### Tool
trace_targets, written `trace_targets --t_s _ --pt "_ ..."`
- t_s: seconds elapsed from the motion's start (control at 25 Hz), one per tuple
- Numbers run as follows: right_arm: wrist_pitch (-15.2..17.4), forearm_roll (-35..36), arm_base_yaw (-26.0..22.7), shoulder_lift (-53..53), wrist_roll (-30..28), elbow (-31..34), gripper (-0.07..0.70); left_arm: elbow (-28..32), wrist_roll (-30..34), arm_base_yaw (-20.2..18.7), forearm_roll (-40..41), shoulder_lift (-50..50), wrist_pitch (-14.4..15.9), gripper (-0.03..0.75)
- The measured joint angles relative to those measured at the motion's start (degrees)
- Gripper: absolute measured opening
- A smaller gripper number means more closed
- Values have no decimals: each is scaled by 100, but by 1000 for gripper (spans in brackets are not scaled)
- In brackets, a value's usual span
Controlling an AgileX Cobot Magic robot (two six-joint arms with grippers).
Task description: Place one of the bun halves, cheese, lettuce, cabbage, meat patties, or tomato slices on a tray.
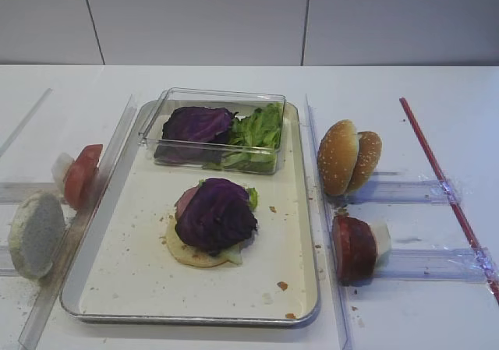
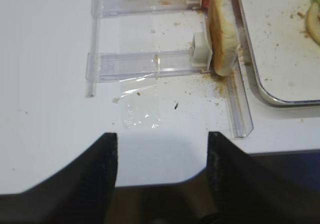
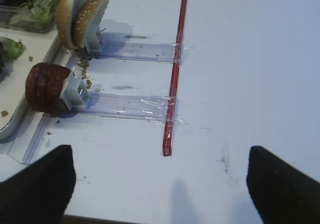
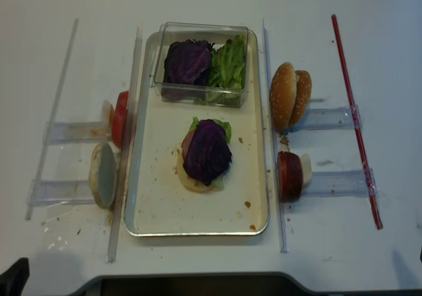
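The cream tray (image 1: 132,280) lies mid-table. On it sits a stack: a pale bun half (image 1: 187,254), a pinkish meat patty (image 1: 185,200), lettuce (image 1: 251,196) and a purple cabbage leaf (image 1: 217,213) on top. Left of the tray, a tomato slice (image 1: 82,175) and a floury bun half (image 1: 35,233) stand in clear holders. On the right stand two sesame bun halves (image 1: 347,157) and several dark meat patties (image 1: 355,247). My left gripper (image 2: 162,136) hovers open and empty over the table's front edge, short of the floury bun half (image 2: 222,34). My right gripper (image 3: 160,154) is wide open and empty, right of the patties (image 3: 45,87).
A clear plastic box (image 1: 214,100) with more cabbage and lettuce sits at the back of the tray. Clear plastic rails (image 1: 70,245) border both sides of the tray. A red strip (image 1: 444,182) is taped along the table at the far right. Crumbs dot the tray and table.
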Motion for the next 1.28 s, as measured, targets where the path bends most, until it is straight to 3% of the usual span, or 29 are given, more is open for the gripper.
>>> trace_targets --t_s 0.28,0.56,1.28 --pt "0 0 0 0 0 0 693 23 310 0 -190 -775 0 375" --pt "0 0 0 0 0 0 693 23 669 0 -463 -857 -22 372" --pt "0 0 0 0 0 0 693 31 253 0 -304 -857 -22 370"
